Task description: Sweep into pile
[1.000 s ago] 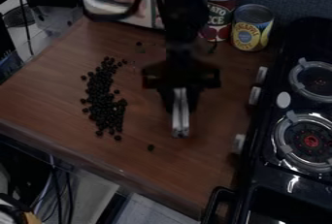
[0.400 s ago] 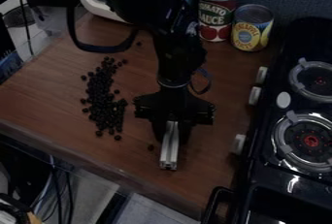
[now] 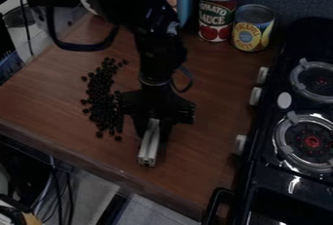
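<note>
The wooden counter is spreading under everything as a smooth reddish-brown slab with fine grain. Along its right side in view, the glossy black stove is standing, its round metal burner rings curving around dark centres. The black arm is hanging over the counter from the top edge, a dark cable looping out beside it. Its gripper is pointing down near the counter's front edge, the two straight, silvery fingers lying together, side by side. The pile of small, round, dark beads is resting on the wood in a long, uneven strip, up and to the left of the fingertips in view; its right edge is meeting the gripper's body in view, though whether they are touching I cannot tell. Behind, two ribbed-lidded metal cylinders are standing close: the red can and the shorter yellow can.
</note>
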Controlling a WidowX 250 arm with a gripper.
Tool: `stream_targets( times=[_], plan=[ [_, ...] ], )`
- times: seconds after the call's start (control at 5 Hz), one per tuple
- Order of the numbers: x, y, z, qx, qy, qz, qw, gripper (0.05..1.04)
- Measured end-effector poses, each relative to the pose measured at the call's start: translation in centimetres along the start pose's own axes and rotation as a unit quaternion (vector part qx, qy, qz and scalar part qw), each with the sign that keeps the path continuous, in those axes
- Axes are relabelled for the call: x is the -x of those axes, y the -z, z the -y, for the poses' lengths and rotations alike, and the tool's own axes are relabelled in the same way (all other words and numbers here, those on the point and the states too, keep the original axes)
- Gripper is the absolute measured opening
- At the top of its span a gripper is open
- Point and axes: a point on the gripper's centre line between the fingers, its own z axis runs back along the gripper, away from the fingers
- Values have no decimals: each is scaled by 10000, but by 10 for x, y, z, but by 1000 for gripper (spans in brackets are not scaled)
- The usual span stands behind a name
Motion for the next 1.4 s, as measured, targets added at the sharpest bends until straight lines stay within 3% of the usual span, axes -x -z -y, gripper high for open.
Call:
stream_targets(
  times=[0.4,0.6,0.8,1.0,1.2,1.4],
  plan=[
    [-20,-6,-27,-222,436,-70,9988,388],
    [-30,-5,-47,-385,493,-241,9978,388],
    [-34,-13,-55,-215,301,-198,9991,388],
    [-66,-43,-57,-111,159,110,9998,388],
    [-103,-65,-68,-260,766,238,9964,388],
    [-140,-43,-81,-543,2203,-628,9719,388]
  ],
)
